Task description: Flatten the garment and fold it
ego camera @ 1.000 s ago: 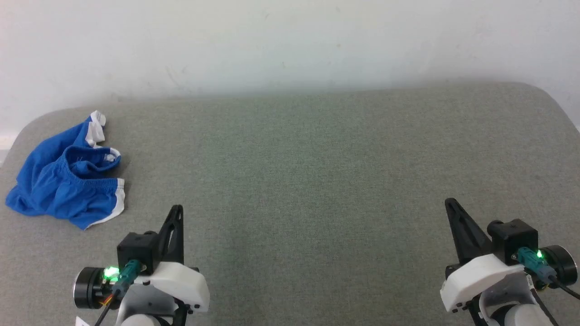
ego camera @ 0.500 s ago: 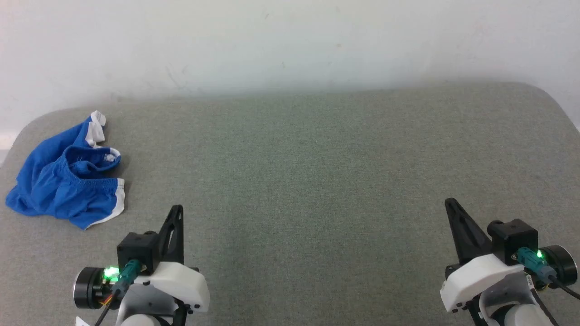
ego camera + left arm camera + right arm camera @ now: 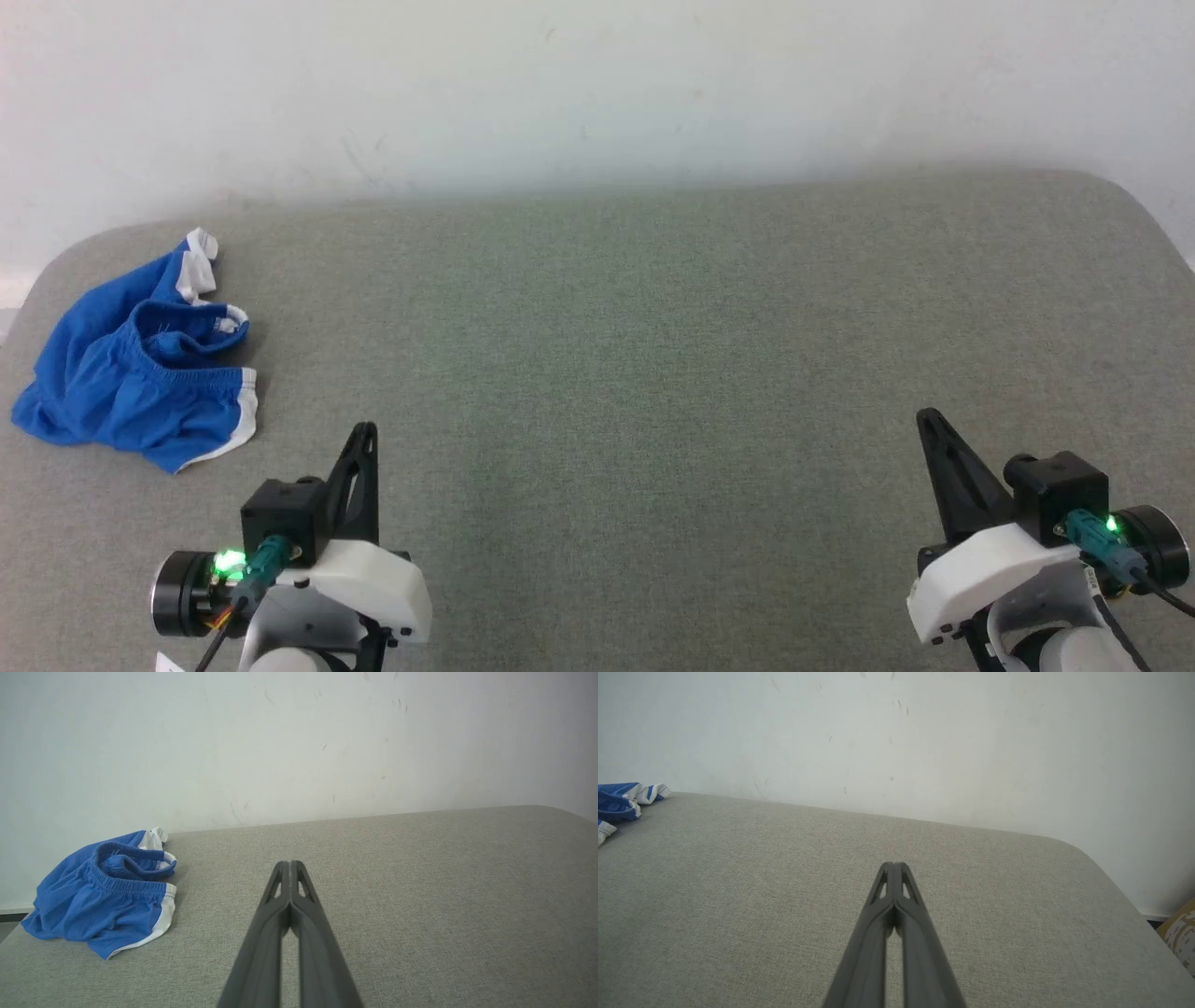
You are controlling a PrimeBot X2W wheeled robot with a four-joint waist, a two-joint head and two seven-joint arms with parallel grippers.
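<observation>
The garment [image 3: 131, 369], bright blue shorts with white trim, lies crumpled at the far left of the grey padded surface [image 3: 653, 355], its gathered waistband showing. In the left wrist view the garment [image 3: 103, 896] sits to the left of my fingers, and its edge [image 3: 616, 800] peeks in at the left of the right wrist view. My left gripper [image 3: 366, 431] is shut and empty, near the front, to the right of and nearer than the shorts. My right gripper [image 3: 924, 417] is shut and empty at the front right, far from the shorts.
A pale wall [image 3: 597, 84] rises right behind the surface. The surface has rounded far corners, and its left edge runs close by the shorts. A cardboard box [image 3: 1181, 933] stands beyond the right edge.
</observation>
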